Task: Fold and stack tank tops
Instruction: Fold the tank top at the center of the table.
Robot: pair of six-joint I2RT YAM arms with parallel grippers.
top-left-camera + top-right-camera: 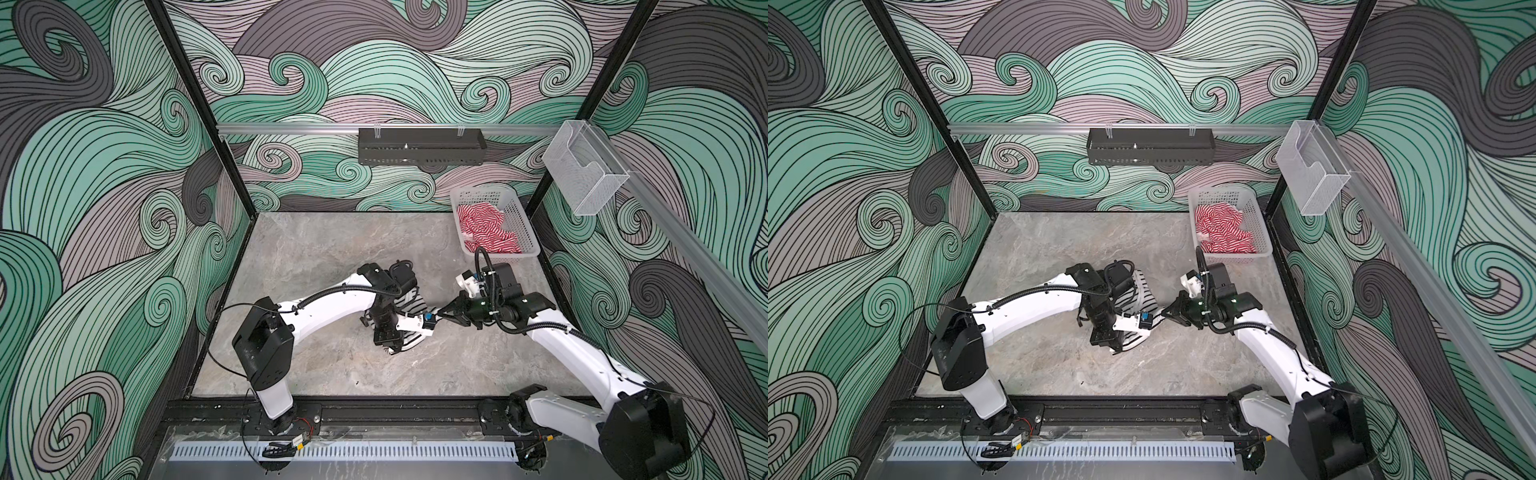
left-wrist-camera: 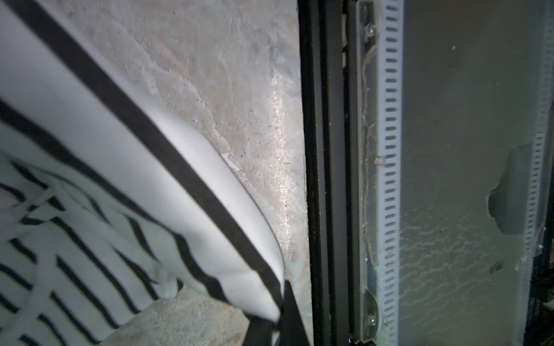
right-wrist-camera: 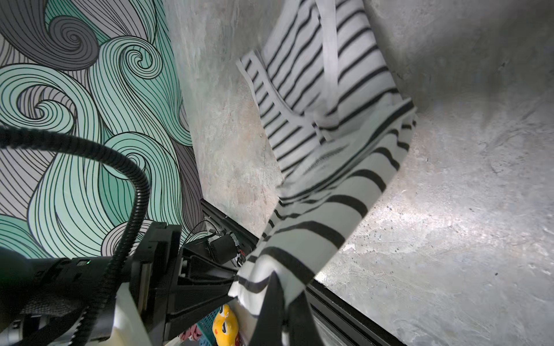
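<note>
now the left fingers and right fingers are pinched shut on the black-and-white top, partly up off the middle of the tabletop, so next i think it needs laying flat to fold, while the red-and-white top lies in the basket.

Your black-and-white striped tank top showed against the grey marbled table. Far right, your red-and-white striped tank top sat in a white perforated basket. The walls around you carried teal, lilac and dark grey swirls lined in black.
</note>
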